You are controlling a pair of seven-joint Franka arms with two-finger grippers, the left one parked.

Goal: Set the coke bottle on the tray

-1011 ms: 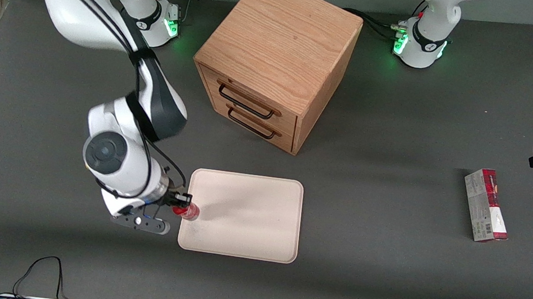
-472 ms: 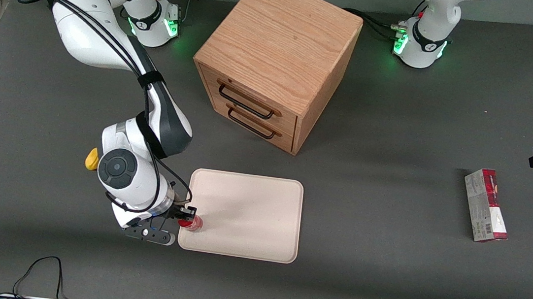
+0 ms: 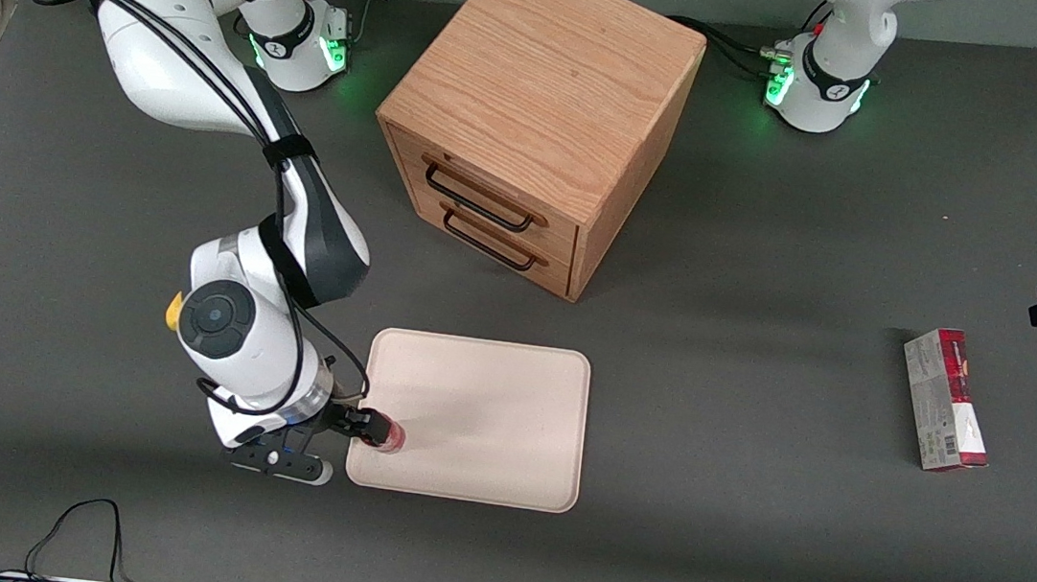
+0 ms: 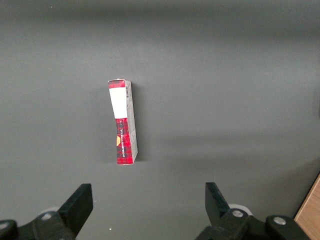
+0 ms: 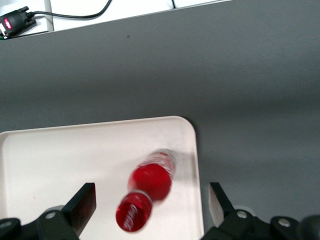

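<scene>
Gripper [image 3: 360, 424] spread wide, coke bottle [image 5: 146, 187] seemingly loose near tray [image 3: 507, 396] edge

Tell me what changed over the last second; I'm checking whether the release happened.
The gripper carried the coke bottle from the tray's edge inward, nearer the front camera, then opened; the bottle is now free between its spread fingers. Tray, cabinet and carton stayed put.
</scene>
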